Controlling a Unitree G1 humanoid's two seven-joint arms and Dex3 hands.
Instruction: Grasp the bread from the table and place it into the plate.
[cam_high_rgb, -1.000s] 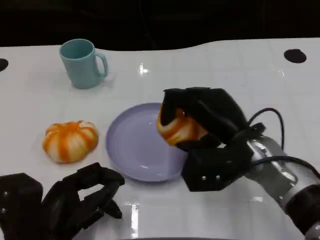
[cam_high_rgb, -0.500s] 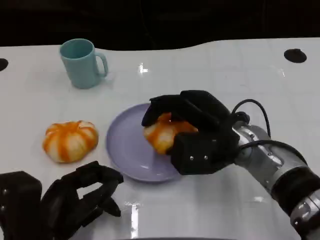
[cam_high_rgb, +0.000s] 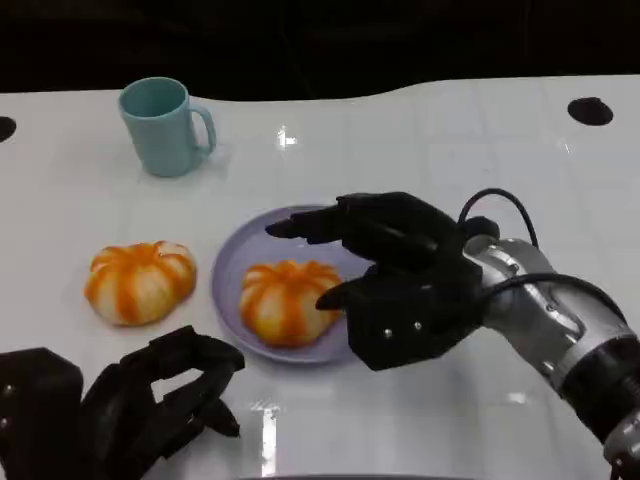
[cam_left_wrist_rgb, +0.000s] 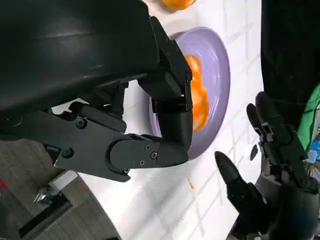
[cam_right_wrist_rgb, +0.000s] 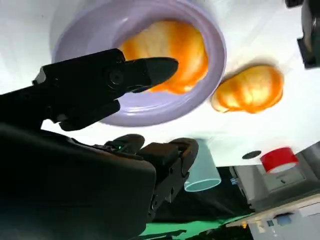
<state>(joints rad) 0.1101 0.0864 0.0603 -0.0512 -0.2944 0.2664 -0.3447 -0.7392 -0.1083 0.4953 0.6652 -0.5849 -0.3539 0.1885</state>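
Right hand (cam_high_rgb: 390, 275) hovers over the near-right part of the plate (cam_high_rgb: 232, 270), fingers spread and reaching out above the rim, holding nothing. Its black shell is boxy and matte, with small screw heads on the palm block, and a black cable loops from the wrist back to the smooth silver forearm. Just beside its fingertips, on the plate's floor, lies the bread (cam_high_rgb: 287, 300): a round, domed bun with a glossy crust, orange bands alternating with pale cream ones like pumpkin segments. From the right wrist view one dark tapered finger (cam_right_wrist_rgb: 150, 67) points over the bun without touching it.

The plate is a shallow lilac disc, smooth and slightly shiny, with a low raised rim. Beyond the plate from this hand sits a second bun (cam_high_rgb: 140, 281) of the same striped, domed shape, resting on the white glossy table (cam_high_rgb: 450, 140), which bears faint grid lines. Farther off stands a light teal mug (cam_high_rgb: 163, 126), cylindrical with a loop handle.

Left hand (cam_high_rgb: 150, 395) hovers at the table's near edge, its jointed black fingers loosely curled inward and empty, well apart from the plate.
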